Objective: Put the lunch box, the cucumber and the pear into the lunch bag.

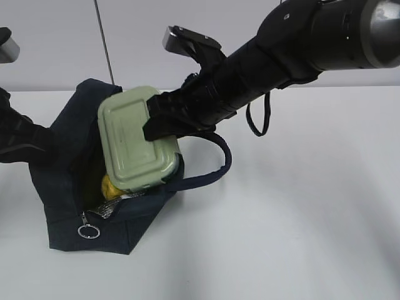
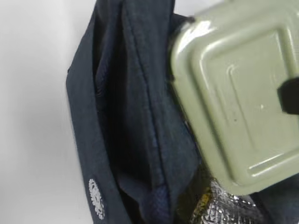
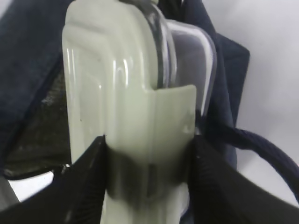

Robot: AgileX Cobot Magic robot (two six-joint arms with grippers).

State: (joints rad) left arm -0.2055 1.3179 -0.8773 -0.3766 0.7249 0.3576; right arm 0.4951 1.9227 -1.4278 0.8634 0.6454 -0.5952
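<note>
The dark navy fabric lunch bag (image 1: 69, 181) lies open on the white table (image 1: 300, 212), with the yellow pear (image 1: 110, 186) showing inside against silver lining (image 2: 224, 207). The right gripper (image 3: 148, 186), reaching in from the upper right, clamps one long side of the sage-green-lidded glass lunch box (image 1: 134, 137), tilted lid-up over the opening, long axis sloping down into the bag. The left gripper is closed at the bag's left edge.
</note>
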